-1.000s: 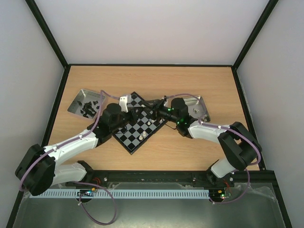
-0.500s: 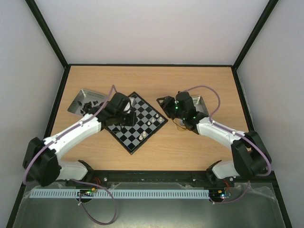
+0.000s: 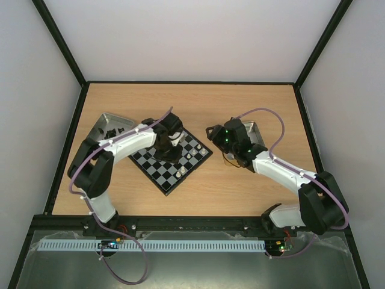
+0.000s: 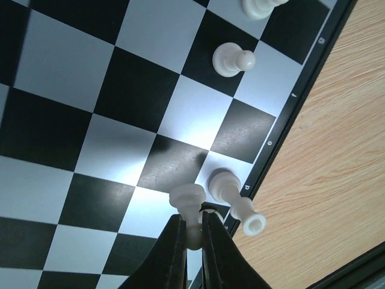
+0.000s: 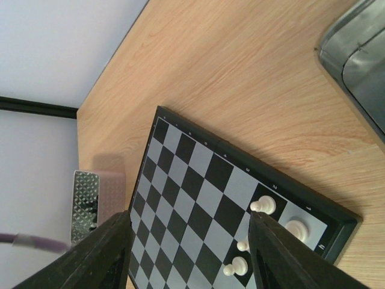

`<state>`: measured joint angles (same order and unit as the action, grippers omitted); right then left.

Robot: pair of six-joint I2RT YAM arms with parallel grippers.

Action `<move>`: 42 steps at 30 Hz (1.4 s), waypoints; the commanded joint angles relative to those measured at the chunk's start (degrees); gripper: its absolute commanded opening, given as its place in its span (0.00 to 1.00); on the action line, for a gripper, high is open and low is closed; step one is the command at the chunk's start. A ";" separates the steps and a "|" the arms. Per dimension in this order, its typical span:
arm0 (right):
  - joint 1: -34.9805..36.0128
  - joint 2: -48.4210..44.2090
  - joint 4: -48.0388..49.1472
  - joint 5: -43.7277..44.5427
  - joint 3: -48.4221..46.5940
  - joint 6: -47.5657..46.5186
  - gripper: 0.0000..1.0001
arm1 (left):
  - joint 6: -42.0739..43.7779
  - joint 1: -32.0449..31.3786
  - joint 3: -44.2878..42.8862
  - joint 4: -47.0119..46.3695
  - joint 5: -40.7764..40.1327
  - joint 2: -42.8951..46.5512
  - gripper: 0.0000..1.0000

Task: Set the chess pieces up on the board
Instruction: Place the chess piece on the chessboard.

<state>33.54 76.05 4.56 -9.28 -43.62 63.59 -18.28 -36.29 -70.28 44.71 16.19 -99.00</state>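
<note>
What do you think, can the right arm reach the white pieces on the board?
Probably yes. The right gripper hangs open and empty near the board, with nothing between it and the white pieces; the left gripper hovers nearby, though.

I count one chessboard [image 3: 165, 176] and two metal trays flanking it, the left tray [image 3: 103, 119] and the right tray [image 3: 257, 128]. From the right wrist camera I make out four white chess pieces [image 5: 263, 205] standing on the board, and a fifth white piece [image 4: 187, 197] is pinched in the left gripper [image 4: 194, 223]. The left tray holds a cluster of dark pieces [image 3: 113, 131], too small for me to count.
</note>
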 commanded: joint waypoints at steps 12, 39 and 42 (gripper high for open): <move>-1.11 0.81 2.66 -3.92 1.87 -0.75 0.53 | 2.13 0.87 -7.09 3.72 3.28 -9.44 0.04; -1.20 0.68 2.56 -5.09 1.19 -0.97 0.53 | 2.19 0.86 -9.04 2.51 3.17 -11.70 0.17; -1.15 0.89 2.60 -5.12 1.25 -1.08 0.53 | 2.02 0.83 -8.77 2.23 3.41 -11.26 0.22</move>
<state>32.62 76.64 6.31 -14.68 -42.26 63.33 -16.16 -35.90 -78.13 46.22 19.49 -110.04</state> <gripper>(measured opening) 0.529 0.199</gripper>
